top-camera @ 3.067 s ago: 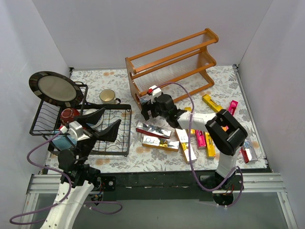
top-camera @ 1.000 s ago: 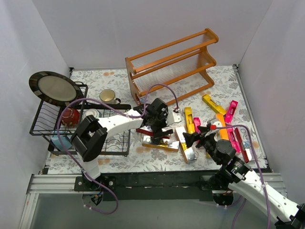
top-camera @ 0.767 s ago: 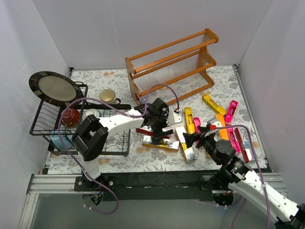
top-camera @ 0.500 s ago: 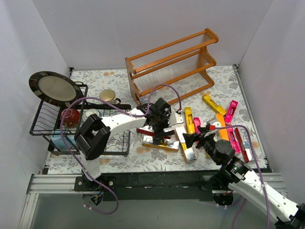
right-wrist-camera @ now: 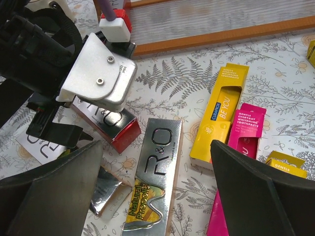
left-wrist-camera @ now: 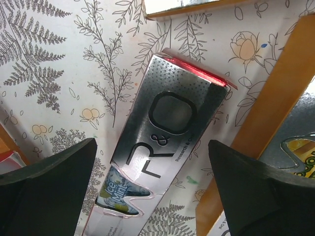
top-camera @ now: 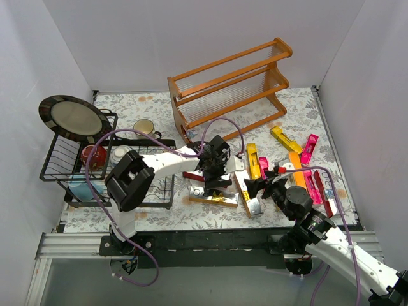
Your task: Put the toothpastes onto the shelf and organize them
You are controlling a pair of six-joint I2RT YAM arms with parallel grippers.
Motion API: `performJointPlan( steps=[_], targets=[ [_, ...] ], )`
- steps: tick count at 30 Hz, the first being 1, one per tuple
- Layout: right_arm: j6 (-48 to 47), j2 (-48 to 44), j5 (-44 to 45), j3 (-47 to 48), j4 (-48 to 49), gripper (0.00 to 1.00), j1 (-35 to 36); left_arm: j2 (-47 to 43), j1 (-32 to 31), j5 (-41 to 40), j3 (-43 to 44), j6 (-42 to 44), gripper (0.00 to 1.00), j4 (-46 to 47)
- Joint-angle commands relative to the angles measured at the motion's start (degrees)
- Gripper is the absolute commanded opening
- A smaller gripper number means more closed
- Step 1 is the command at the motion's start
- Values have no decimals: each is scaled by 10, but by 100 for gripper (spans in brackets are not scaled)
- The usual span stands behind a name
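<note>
Toothpaste cartons lie scattered on the floral table right of centre. My left gripper (top-camera: 216, 180) is open and hangs over a silver carton with a red side (left-wrist-camera: 162, 147), marked Ice Mint. Its fingers (left-wrist-camera: 49, 182) stand either side of the carton with a gap on both sides. My right gripper (right-wrist-camera: 157, 201) is open and empty above a silver Natural Propolis carton (right-wrist-camera: 155, 167). A yellow carton (right-wrist-camera: 219, 118) and a magenta one (right-wrist-camera: 241, 142) lie to its right. The orange-brown wooden shelf (top-camera: 229, 83) stands at the back with its tiers bare.
A black wire dish rack (top-camera: 108, 169) at the left holds a dark plate (top-camera: 73, 118) and a red cup (top-camera: 94, 155). A yellow mug (top-camera: 145, 129) stands behind it. More cartons (top-camera: 306, 148) lie near the right wall. The left wrist (right-wrist-camera: 98, 73) shows in the right wrist view.
Three seconds ago the right arm reached by the shelf and the left sat over the dish rack. In the last second the left gripper has moved nearer and lower over the silver-red carton.
</note>
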Motion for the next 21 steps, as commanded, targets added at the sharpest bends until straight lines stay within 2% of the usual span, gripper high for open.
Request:
performJointPlan(
  steps=[1, 6, 10, 14, 18, 21],
  targets=[
    [-5, 7, 1, -3, 27, 98, 3, 21, -4, -12, 18, 7, 98, 11],
    [-5, 7, -1, -4, 28, 98, 2, 46, -4, -12, 31, 0, 97, 14],
    [-6, 8, -2, -4, 29, 97, 2, 60, -4, -9, 33, 0, 92, 19],
    [-6, 4, -2, -4, 27, 97, 2, 68, -4, -6, 43, -16, 82, 3],
    [-7, 3, -2, -4, 26, 97, 2, 55, -4, -2, 62, -47, 68, -6],
    [-6, 4, -3, -1, 22, 97, 2, 37, -4, -23, 71, -77, 62, 3]
  ],
)
